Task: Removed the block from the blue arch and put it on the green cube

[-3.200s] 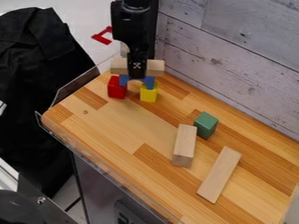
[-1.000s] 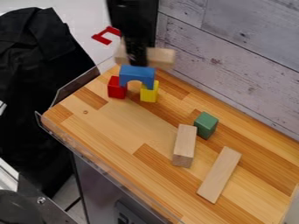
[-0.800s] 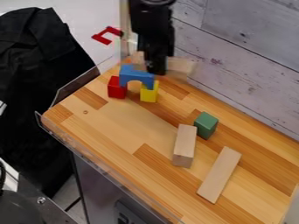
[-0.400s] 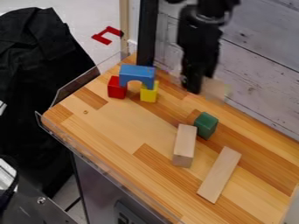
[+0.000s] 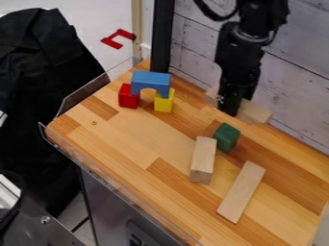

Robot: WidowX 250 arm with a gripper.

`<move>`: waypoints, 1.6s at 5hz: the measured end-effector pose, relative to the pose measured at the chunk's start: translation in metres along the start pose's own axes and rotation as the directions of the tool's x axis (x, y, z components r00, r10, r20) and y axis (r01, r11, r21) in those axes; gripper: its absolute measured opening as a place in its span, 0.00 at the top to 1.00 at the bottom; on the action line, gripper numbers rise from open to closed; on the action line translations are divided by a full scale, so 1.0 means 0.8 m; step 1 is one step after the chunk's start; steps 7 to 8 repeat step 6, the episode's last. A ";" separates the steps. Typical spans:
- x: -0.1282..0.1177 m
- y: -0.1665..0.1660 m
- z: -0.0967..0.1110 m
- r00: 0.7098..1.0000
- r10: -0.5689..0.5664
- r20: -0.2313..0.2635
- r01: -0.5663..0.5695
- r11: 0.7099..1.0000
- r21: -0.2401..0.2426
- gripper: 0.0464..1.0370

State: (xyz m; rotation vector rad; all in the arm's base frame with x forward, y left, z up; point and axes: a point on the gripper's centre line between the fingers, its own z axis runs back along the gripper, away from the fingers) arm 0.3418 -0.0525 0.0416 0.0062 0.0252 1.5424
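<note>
Carried away from the blue arch (image 5: 151,81) since the earlier frames, the tool (image 5: 230,109) and its long wooden block (image 5: 254,112) have swung to the right along the wall (image 5: 296,91). The block lay nearly level across the view before, and now slants down towards four o'clock. The arch, the cubes and the two loose wooden pieces have kept their places.

In the camera view, taking its middle as the clock's centre, the tool hangs between two and three o'clock, closed on the middle of the long wooden block, whose ends stick out on either side. The green cube (image 5: 226,139) stands on the surface (image 5: 128,129) between three and four, just below them in the view (how high the block is held, I cannot tell).

Between eleven and twelve, the arch bridges a red cube (image 5: 128,97) and a yellow cube (image 5: 164,103). A thick wooden block (image 5: 203,161) lies near the green cube, on its seven o'clock side; a flat plank (image 5: 241,191) lies at six o'clock from that cube, tilted towards one.
</note>
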 end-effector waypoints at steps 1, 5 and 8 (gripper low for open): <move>0.000 0.001 -0.013 1.000 0.008 0.001 -0.008 1.000 0.029 0.49; 0.018 0.006 -0.044 0.999 0.031 -0.018 -0.029 0.995 0.099 0.49; 0.021 0.006 -0.047 0.999 0.036 -0.025 -0.033 0.994 0.102 0.45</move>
